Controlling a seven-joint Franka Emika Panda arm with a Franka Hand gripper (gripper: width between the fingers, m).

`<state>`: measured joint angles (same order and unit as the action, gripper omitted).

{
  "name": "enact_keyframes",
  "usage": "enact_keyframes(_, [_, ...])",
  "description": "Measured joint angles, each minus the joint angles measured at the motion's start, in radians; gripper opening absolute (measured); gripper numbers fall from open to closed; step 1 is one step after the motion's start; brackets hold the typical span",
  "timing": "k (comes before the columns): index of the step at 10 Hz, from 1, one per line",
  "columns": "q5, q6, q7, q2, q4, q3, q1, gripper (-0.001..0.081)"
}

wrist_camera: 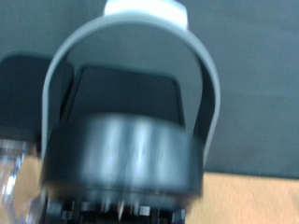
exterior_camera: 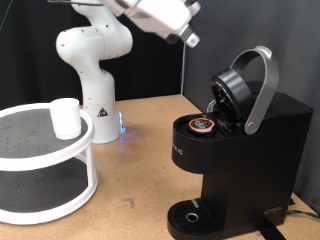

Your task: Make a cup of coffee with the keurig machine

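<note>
Your gripper [exterior_camera: 188, 38] hangs near the exterior view's top, above and left of the keurig machine [exterior_camera: 240, 150], lid raised, pod seated. Can't tell whether fingers are spread. The cup [exterior_camera: 66, 117] sits on the white rack [exterior_camera: 45, 185], far left.

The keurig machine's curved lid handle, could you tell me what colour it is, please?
Silver-grey, against the black keurig machine; the lid handle shows best in the exterior view.

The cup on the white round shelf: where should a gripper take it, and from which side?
Probably from above. The cup stands upright on the top tier of the shelf, open side up, without a handle. Close the fingers across its slightly tapered wall near the rim; nothing stands beside it.
</note>
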<state>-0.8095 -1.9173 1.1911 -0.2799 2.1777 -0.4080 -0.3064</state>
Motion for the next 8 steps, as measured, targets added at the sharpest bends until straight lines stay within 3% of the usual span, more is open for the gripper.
enact_keyframes(2, [-0.026, 0.000, -0.053, 0.016, -0.036, 0.027, -0.022, 0.0800])
enact_keyframes(5, [-0.023, -0.076, -0.154, 0.046, -0.061, 0.091, -0.041, 0.0800])
enact_keyframes(8, [-0.065, -0.044, -0.119, 0.046, -0.059, 0.080, -0.040, 0.0800])
